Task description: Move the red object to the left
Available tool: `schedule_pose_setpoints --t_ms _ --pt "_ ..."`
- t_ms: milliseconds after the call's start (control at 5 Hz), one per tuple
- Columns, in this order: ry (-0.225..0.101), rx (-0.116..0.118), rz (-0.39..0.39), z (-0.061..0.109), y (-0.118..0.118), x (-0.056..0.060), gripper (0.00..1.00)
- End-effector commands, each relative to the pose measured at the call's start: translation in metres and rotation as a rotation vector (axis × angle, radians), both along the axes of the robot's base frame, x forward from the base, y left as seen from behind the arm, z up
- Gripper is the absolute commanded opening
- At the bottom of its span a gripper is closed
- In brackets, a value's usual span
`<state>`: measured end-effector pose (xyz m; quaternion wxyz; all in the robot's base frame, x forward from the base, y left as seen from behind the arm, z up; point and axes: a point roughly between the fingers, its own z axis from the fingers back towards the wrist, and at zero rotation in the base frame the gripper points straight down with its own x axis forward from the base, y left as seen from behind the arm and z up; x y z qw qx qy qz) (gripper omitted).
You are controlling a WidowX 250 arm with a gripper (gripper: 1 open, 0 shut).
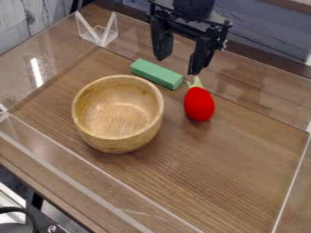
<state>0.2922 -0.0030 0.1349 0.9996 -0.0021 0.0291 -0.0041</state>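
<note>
One wooden table [231, 173], brown, with the grain showing, carried the whole scene. Largest thing on it: one round bowl [118, 114], pale wood or wood-coloured, upright, its smooth inner wall and floor exposed to view. Second possible container, near the upper left edge: a clear, pale-edged piece [97, 27], shape too faint to name; contents could not be told.

Dark gripper [181, 55] at top centre, above the table, beyond the block and the fruit as the camera saw it. Jaws stood wide apart, nothing between them.

Green block [157, 74] lay flat and slantwise, just beyond the bowl's rim, apart from the fruit.

Smallest of the main things, the red toy fruit [199, 105]: bright, saturated red, rounded, rather egg-shaped, lying on the bare wood to the right of the bowl in the camera view. A small pale yellow-green stem top pointed away from the camera, towards the gripper. Fruit and bowl stood near, not touching.

Count: one bowl, one block, one red fruit, one clear piece, one gripper.
</note>
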Motion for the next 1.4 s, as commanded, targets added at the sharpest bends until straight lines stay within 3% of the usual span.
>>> schedule_pose_setpoints --t_ms 0,400,800,1200 --pt "0.004 -0.011 0.094 -0.014 -0.006 0.001 1.0" --pt "-0.054 -0.053 0.307 -0.028 -0.019 0.021 1.0" --pt "-0.073 -0.076 0.224 -0.02 -0.035 0.035 1.0" --pt "-0.092 -0.084 0.339 -0.041 -0.038 0.047 1.0"
